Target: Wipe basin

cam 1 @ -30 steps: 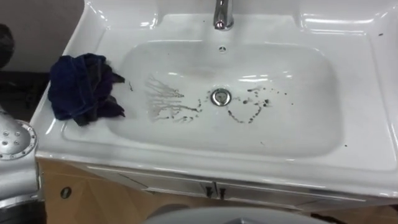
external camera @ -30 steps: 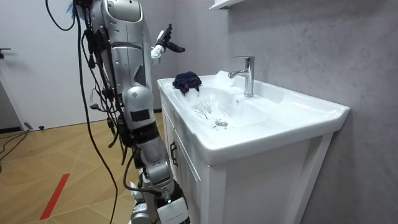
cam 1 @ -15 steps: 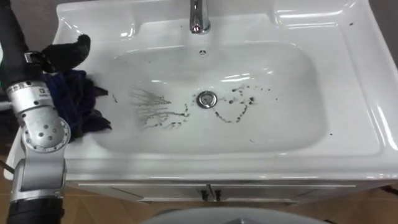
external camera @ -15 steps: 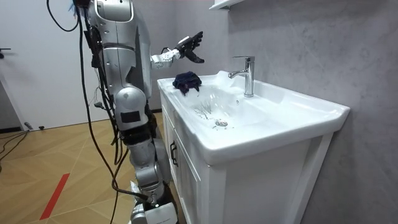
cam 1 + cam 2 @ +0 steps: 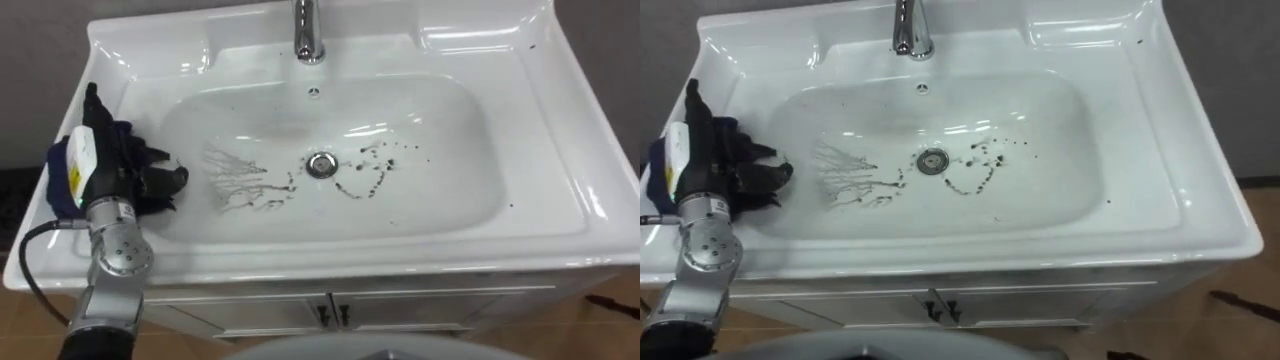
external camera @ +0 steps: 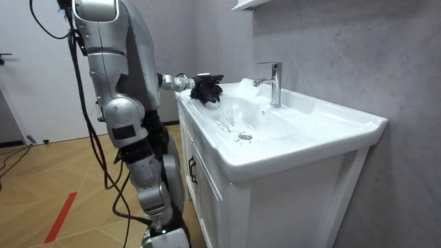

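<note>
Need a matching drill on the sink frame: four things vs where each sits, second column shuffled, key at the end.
Column 1
1. left hand
2. faucet
3. drain
4. dark streaks

Column 2
A. centre of the basin floor
B. middle of the back rim
C. on the dark blue cloth, at the left rim
D. across the basin floor, on both sides of the drain

Pairs: 1-C, 2-B, 3-A, 4-D

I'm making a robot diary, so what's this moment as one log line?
left hand: on crumpled dark blue cloth, left rim of white ceramic basin | dark streaks: by metal drain, not yet wiped
</note>
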